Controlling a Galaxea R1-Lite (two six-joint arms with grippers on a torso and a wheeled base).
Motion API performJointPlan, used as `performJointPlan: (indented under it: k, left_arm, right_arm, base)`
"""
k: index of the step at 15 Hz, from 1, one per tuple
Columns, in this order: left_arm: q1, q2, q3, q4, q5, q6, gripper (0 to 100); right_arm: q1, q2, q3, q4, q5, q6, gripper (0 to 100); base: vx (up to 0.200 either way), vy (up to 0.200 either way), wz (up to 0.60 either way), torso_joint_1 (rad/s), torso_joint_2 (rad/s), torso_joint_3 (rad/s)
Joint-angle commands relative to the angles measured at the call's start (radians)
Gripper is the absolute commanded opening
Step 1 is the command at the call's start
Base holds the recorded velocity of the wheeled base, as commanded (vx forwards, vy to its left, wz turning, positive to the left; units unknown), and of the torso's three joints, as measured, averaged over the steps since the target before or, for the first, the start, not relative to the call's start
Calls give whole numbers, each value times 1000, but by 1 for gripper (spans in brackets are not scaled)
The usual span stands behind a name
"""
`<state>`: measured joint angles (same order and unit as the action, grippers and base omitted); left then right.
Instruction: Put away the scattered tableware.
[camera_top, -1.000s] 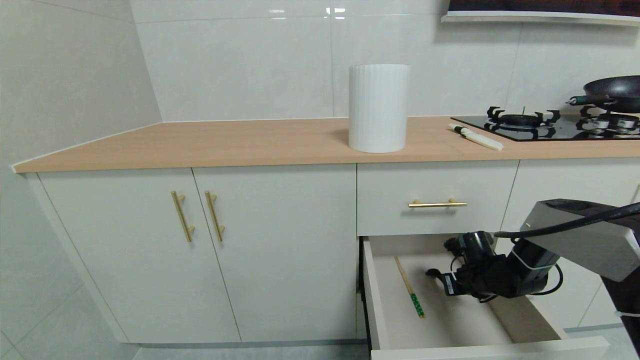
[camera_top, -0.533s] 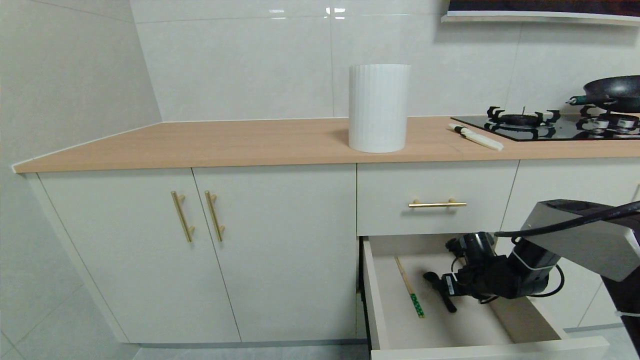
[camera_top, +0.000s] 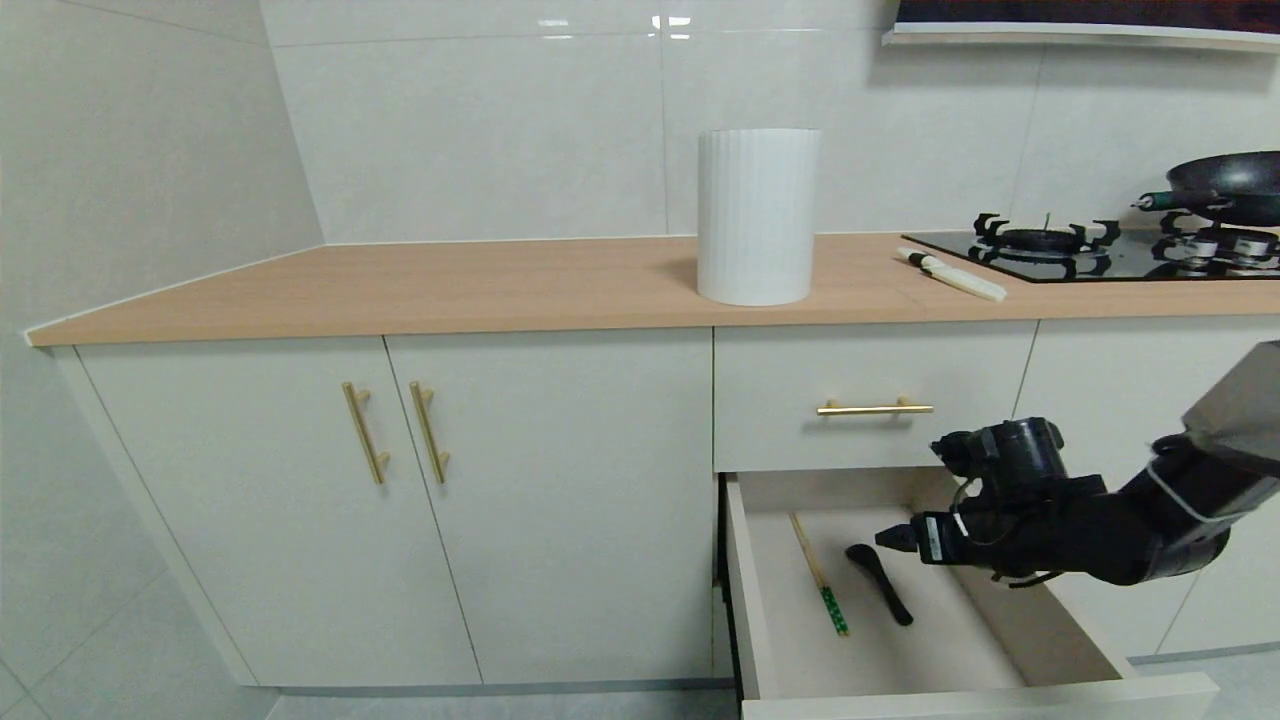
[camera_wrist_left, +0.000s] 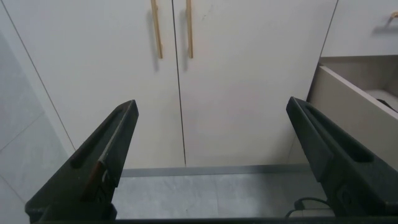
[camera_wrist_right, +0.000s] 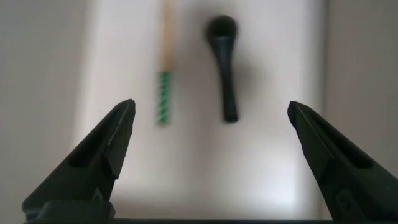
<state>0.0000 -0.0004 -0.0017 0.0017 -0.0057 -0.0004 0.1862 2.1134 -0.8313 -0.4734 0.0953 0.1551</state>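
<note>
Black spoon lies in the drawer beside the chopsticks; our right gripper hangs spread apart above. Next we should push the open drawer shut.

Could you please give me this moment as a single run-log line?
right hand: open, above open drawer | black spoon: in drawer beside chopsticks, ungripped | left hand: open, facing cabinet doors

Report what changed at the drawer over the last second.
The right gripper let go of the black spoon, which now lies flat in the open drawer beside the chopsticks. The gripper then rose and drew back towards the robot's right, its jaws open. The chopsticks, the drawer and the white canister on the counter stayed put.
</note>
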Motion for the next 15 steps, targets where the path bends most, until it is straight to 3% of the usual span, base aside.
performJointPlan:
  k: [1, 3, 7, 13, 15]
  left_arm:
    - [0, 0, 0, 0, 1, -1, 100]
    - [0, 0, 0, 0, 0, 0, 100]
    - [0, 0, 0, 0, 0, 0, 100]
    - [0, 0, 0, 0, 0, 0, 100]
    - [0, 0, 0, 0, 0, 0, 100]
  right_arm:
    - [24, -236, 55, 111, 80, -51, 100]
    - [38, -314, 58, 219, 99, -100, 100]
    - [78, -371, 77, 292, 99, -155, 100]
    - [99, -406, 112, 331, 101, -229, 100]
    - [111, -409, 113, 395, 101, -269, 100]
  base:
    - [0, 0, 0, 0, 0, 0]
    - [0, 0, 0, 0, 0, 0]
    - [0, 0, 0, 0, 0, 0]
    - [-200, 0, 0, 2, 3, -1]
    - [0, 0, 0, 0, 0, 0]
